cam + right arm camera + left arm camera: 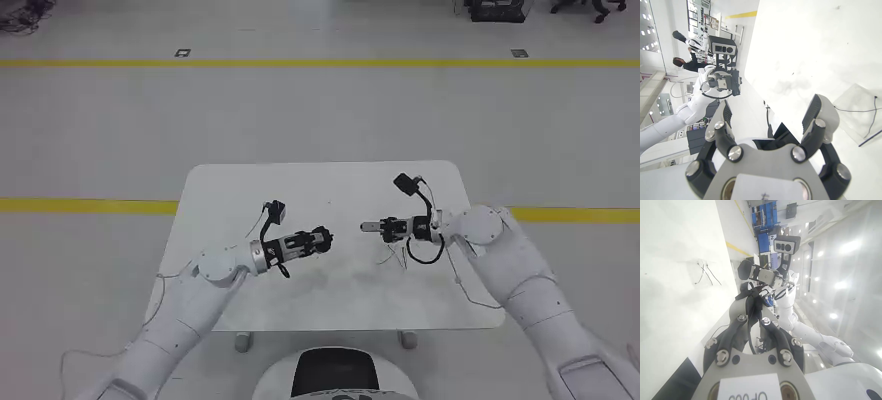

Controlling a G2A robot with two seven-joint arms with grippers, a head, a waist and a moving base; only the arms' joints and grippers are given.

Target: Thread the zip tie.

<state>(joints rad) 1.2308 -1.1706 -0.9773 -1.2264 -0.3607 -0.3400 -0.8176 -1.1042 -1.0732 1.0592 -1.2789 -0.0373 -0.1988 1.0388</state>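
You are risking a missed thread: the left hand (751, 300) is pressing together on what looks like a thin black plastic zip tie (749, 336), held above the white desk (330, 190). The right hand (770, 100) is hanging spread and empty, so any twist in that pinch is throwing the tip off line. The tie's long axis is running along the left fingers, pointing toward the right hand.

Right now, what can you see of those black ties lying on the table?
Three thin black ties, two of them crossed, lie on a clear plastic sheet on the white table. They look like slim, flexible plastic, slightly curved, one showing a small head at its end. The crossed two touch each other and the sheet; nothing grips them.
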